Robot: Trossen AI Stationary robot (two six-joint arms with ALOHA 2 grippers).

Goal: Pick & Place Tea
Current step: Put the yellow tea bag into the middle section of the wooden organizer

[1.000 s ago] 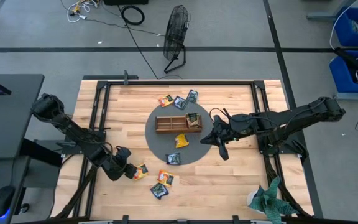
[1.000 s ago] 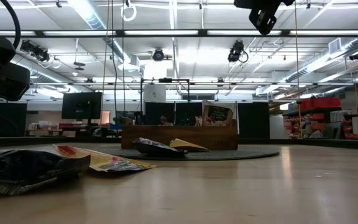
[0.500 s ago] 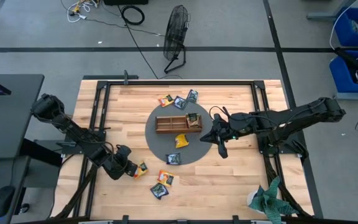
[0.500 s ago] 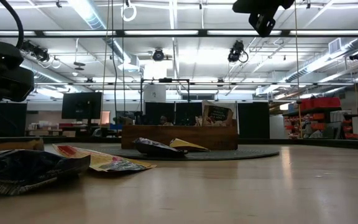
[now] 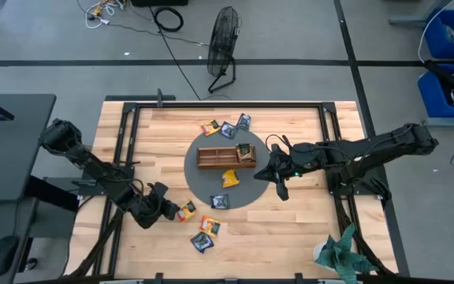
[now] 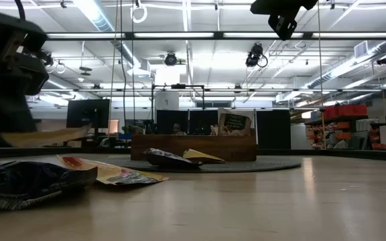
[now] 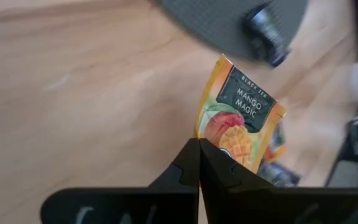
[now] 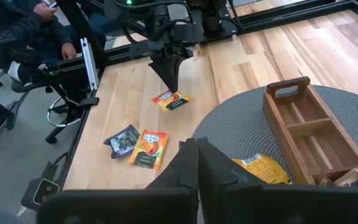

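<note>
Mango tea sachet (image 7: 241,124): at the mat's (image 5: 203,189) seven o'clock, pinched by its edge in closed left gripper (image 5: 173,210), needing steady level carrying toward tray (image 5: 225,157); right gripper (image 5: 268,175) closed empty, waiting at mat's three o'clock

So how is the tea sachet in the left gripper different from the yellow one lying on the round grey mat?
The mango sachet is pinched in the left gripper and lifted clear of the bare wood; the yellow sachet lies loose on the grey mat, beside the wooden tray. The mango sachet is orange with a dark label; the yellow sachet is mostly plain yellow. Both are small, flat packets outside the tray.
</note>
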